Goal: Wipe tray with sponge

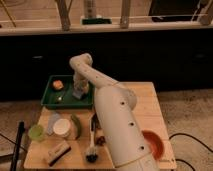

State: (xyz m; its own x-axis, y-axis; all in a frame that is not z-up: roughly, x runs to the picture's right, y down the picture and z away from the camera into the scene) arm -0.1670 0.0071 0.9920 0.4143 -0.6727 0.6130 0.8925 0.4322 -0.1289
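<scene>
White arm reaches across the table; claw sits low inside the green tray; whether it grips anything, I cannot tell.

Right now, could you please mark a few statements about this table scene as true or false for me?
1. The gripper is over the right part of the tray. True.
2. The orange bowl sits in the tray. False: the bowl stands on the table, near its front right corner.
3. A small orange lump lies in the tray's left part. True.
4. The tan block lies in the tray. False: the block lies on the table, near its front left corner.
5. The tray is at the table's back left. True.
</scene>
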